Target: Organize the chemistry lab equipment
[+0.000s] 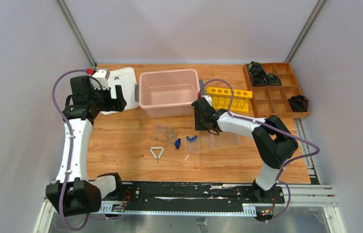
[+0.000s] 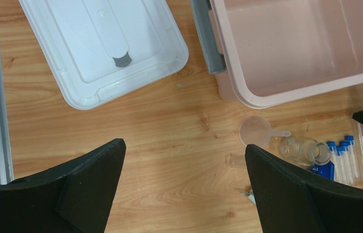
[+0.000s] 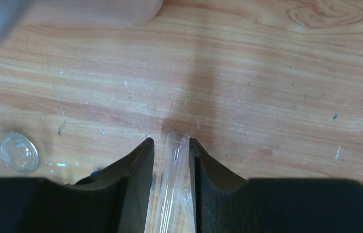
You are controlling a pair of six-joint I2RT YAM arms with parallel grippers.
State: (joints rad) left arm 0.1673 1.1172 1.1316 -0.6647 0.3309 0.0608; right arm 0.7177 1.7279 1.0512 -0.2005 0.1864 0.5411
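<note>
Right end effector [image 3: 169, 144], part open around clear tube [image 3: 171, 187] — left end effector [image 2: 184, 146], spread wide

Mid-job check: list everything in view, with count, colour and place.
bin: one, pink, back centre
lid: one, white, left of the bin
tube rack: one, yellow, right of the bin
organiser: one, wooden, back right corner
funnel: one, clear, in front of the bin
flask: one, clear glass, beside the funnel
capped tubes: at least four, clear with blue caps, right of the flask
triangle frame: one, white, front centre
tray: one, clear plastic, right of the capped tubes
clear tube: one, colourless, between the right gripper's fingers
left gripper: one, black, open, near the lid
right gripper: one, black, part open around the clear tube
</note>
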